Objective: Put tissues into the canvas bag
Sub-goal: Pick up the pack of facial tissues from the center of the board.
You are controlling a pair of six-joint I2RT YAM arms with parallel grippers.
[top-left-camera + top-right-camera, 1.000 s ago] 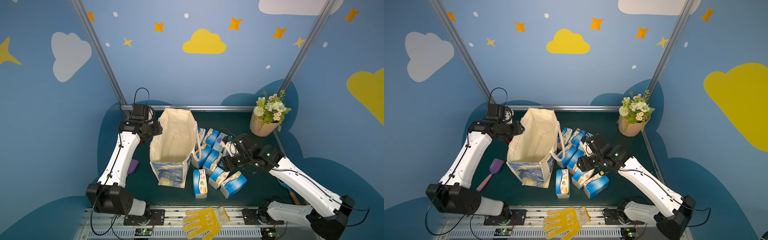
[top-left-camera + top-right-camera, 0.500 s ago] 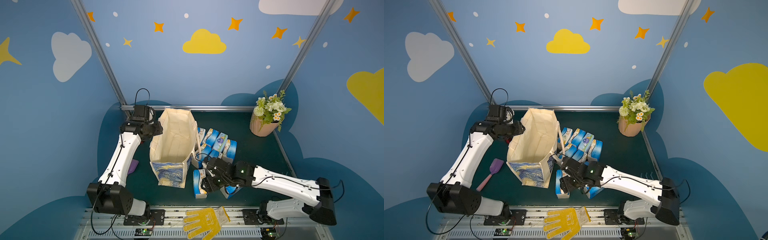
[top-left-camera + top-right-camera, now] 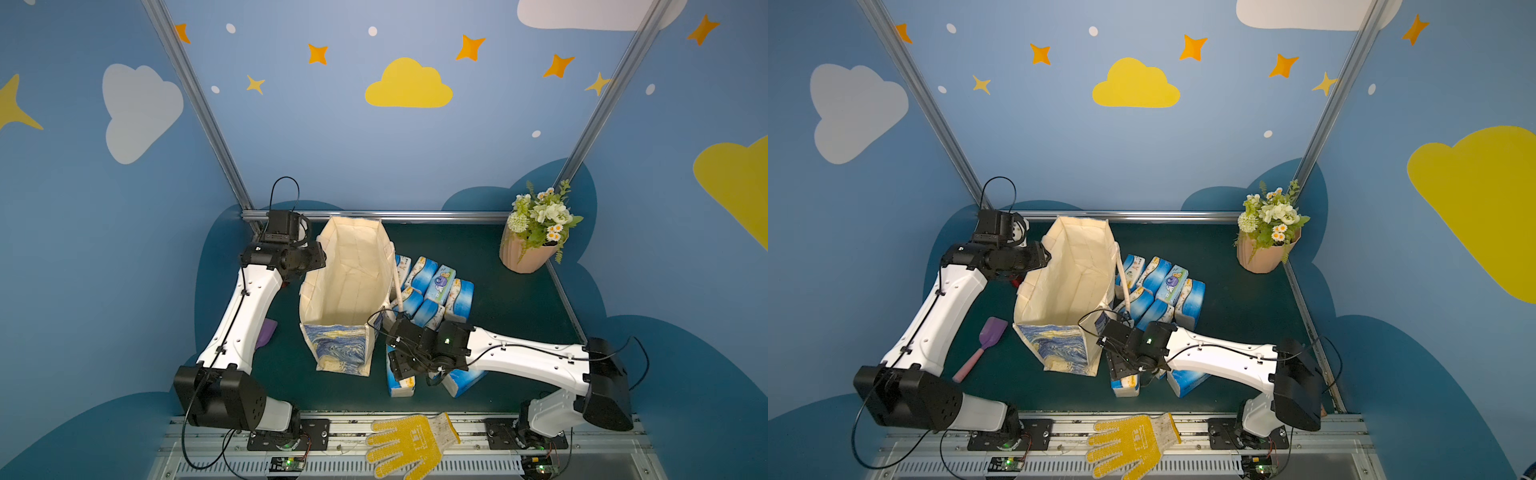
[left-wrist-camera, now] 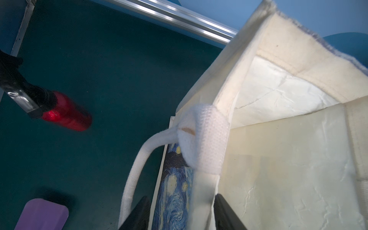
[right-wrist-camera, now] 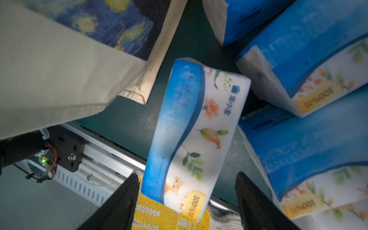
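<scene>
The right gripper has swung from the far tissues to the front pack just beside the canvas bag, its jaws spread wider over it, not yet closed; the left gripper stays open astride the bag's rim, not pinching it, so a first grasp seems imminent

Tissue pack: brand "象小家", yellow badge "100%". Neighbouring pack: yellow badge "100%".

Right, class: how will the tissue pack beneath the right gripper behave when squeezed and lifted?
The tissue pack probably dents: its edges look rounded and puffy. Its smooth wrapper may slip between the right gripper's fingers. Flat-sided, it should not roll.
</scene>
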